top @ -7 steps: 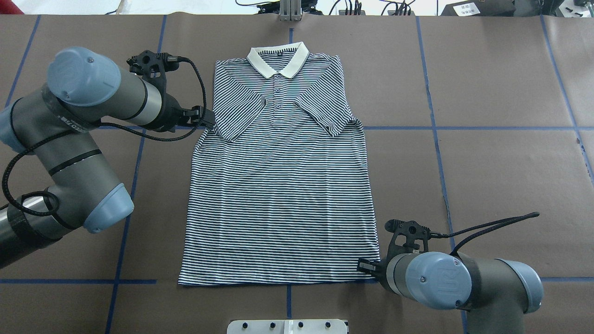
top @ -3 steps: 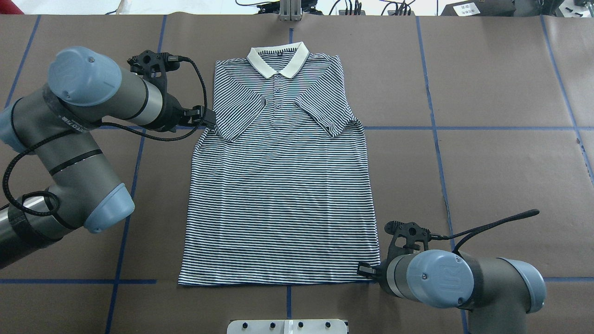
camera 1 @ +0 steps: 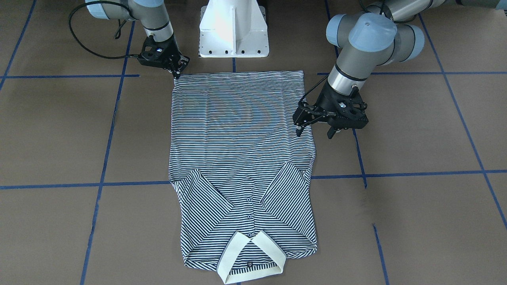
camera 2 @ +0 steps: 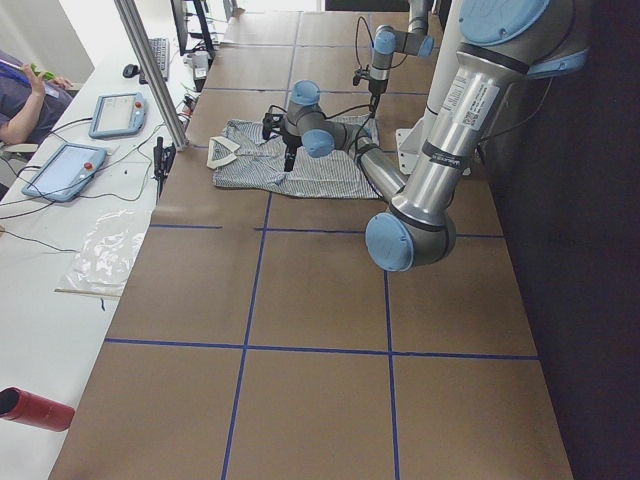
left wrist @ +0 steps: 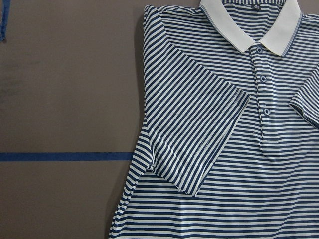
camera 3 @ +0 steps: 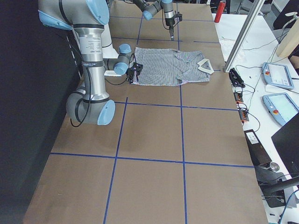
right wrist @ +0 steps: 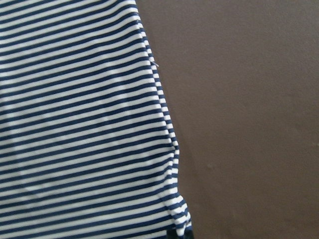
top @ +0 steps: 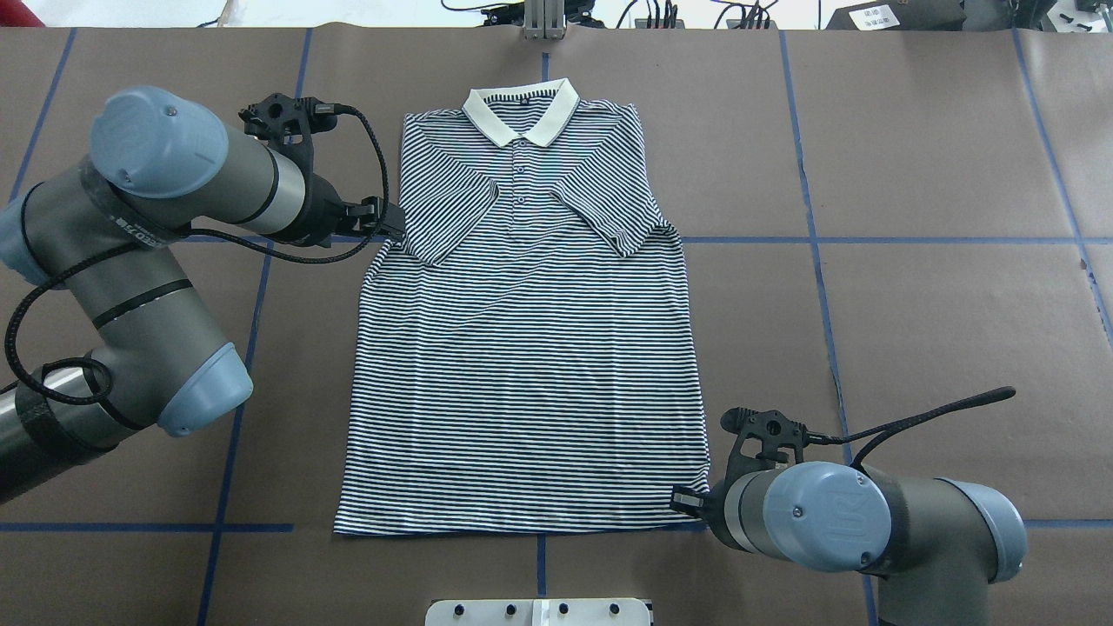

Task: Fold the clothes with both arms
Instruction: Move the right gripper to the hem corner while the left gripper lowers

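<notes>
The striped polo shirt [top: 522,365] lies flat and face up on the brown table, collar [top: 522,113] at the far side and both sleeves folded in over the chest. In the front-facing view its hem is at the top [camera 1: 241,79]. My left gripper [camera 1: 315,132] hangs open just above the shirt's side edge by the folded sleeve [top: 443,213], and its wrist view looks down on that sleeve [left wrist: 199,124]. My right gripper [camera 1: 180,69] is low at the hem corner [top: 700,496], fingertips pinching the cloth. Its wrist view shows the shirt's edge [right wrist: 164,124] from very close.
The white pedestal base [camera 1: 233,35] stands just behind the hem. Blue tape lines [top: 869,240] grid the brown table. A metal post [top: 543,22] rises at the far edge beyond the collar. A side bench carries tablets [camera 2: 65,170], with a person's arm [camera 2: 20,95] over it.
The right arm's elbow and wrist have shifted slightly outward and up while its gripper stays at the hem corner. The left arm and the shirt have not visibly moved.
</notes>
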`<action>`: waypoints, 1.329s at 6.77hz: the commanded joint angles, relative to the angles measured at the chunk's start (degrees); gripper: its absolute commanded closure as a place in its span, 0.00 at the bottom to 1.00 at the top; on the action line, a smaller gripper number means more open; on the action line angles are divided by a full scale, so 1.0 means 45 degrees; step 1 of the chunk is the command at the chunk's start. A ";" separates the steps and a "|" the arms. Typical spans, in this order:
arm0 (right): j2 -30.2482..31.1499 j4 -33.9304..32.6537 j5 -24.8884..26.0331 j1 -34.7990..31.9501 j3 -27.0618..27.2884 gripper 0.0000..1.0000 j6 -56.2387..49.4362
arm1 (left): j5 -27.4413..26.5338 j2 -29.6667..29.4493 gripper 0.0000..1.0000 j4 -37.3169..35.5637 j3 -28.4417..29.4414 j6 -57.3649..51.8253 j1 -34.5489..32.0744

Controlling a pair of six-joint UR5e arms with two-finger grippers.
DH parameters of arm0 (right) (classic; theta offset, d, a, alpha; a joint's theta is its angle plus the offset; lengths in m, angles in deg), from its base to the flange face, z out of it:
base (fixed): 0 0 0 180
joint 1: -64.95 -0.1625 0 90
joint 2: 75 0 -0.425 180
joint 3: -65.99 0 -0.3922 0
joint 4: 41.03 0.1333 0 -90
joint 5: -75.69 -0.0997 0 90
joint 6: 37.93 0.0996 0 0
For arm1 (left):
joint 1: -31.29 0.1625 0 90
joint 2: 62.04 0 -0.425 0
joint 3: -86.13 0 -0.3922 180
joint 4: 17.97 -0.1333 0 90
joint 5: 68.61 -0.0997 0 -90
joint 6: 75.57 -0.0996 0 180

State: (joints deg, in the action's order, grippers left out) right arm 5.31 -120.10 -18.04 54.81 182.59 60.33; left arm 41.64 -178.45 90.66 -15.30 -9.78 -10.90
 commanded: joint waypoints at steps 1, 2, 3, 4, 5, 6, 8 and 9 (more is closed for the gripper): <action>0.0023 -0.0008 -0.0011 -0.0246 0.0026 1.00 -0.0057 | -0.0009 0.0125 0.00 0.0001 0.0000 0.0202 -0.0020; -0.0015 0.0011 0.0066 -0.0402 0.0084 1.00 -0.0076 | -0.0086 0.1402 0.00 0.0136 -0.0812 0.2060 0.0212; -0.0054 0.0031 0.0067 -0.0577 0.0162 1.00 -0.0076 | -0.0493 0.3001 0.00 0.0099 -0.2541 0.3761 0.1239; -0.0074 0.0031 0.0067 -0.0598 0.0357 1.00 -0.0096 | -0.1986 0.4119 0.00 0.0040 -0.3506 0.5809 0.3145; -0.0074 0.0031 0.0048 -0.0637 0.0552 1.00 -0.0096 | -0.2968 0.4149 0.01 -0.0482 -0.3535 0.7511 0.4691; -0.0132 0.0031 -0.0069 -0.0696 0.0592 1.00 -0.0096 | -0.3635 0.4014 0.03 -0.1300 -0.3574 0.8611 0.5770; -0.0365 0.0012 -0.0089 -0.0735 0.0554 1.00 -0.0096 | -0.4090 0.3838 0.09 -0.1696 -0.3419 0.9888 0.7472; -0.0483 -0.0008 -0.0089 -0.0735 0.0534 1.00 -0.0096 | -0.4091 0.3857 0.11 -0.1757 -0.3457 1.0008 0.7500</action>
State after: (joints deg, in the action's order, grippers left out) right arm 3.84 -120.04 -18.41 51.56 185.09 59.89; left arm 23.70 -161.04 83.48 -30.83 33.73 21.09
